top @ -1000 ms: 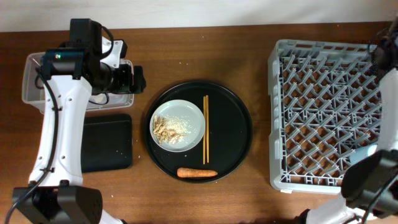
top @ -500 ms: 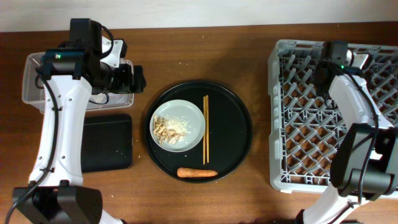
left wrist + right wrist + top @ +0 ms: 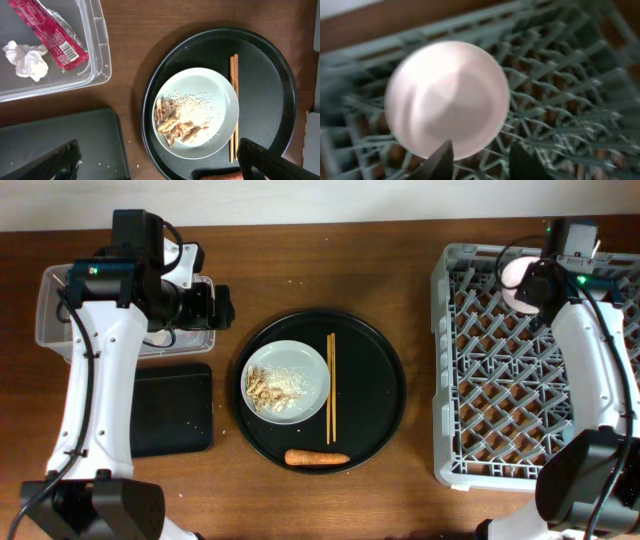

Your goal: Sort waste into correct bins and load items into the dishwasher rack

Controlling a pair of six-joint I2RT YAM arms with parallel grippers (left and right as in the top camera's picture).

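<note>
My right gripper (image 3: 536,284) (image 3: 481,156) is over the top middle of the grey dishwasher rack (image 3: 520,400) (image 3: 560,100), opening at the rim of the white-pink bowl (image 3: 514,275) (image 3: 447,95). My left gripper (image 3: 215,307) (image 3: 160,167) is open and empty between the clear tub (image 3: 50,290) (image 3: 100,55) and the pale plate (image 3: 305,365) (image 3: 220,97). The tub holds the red wrapper (image 3: 50,32) and the white scrap (image 3: 25,60). Food scraps (image 3: 268,390) (image 3: 175,125) lie on the plate. The chopsticks (image 3: 331,385) (image 3: 233,100) and the carrot (image 3: 316,458) lie beside it. The cup is out of view.
The plate, chopsticks and carrot sit on a large round black tray (image 3: 380,380) at mid-table. The flat black rectangular tray (image 3: 175,410) (image 3: 65,145) lies below the tub, with a few crumbs on it. The right wrist view is blurred.
My right arm swung in from the far right edge to the rack's top middle. The bowl now shows at its fingers. The left arm and the tray's contents have not moved.
</note>
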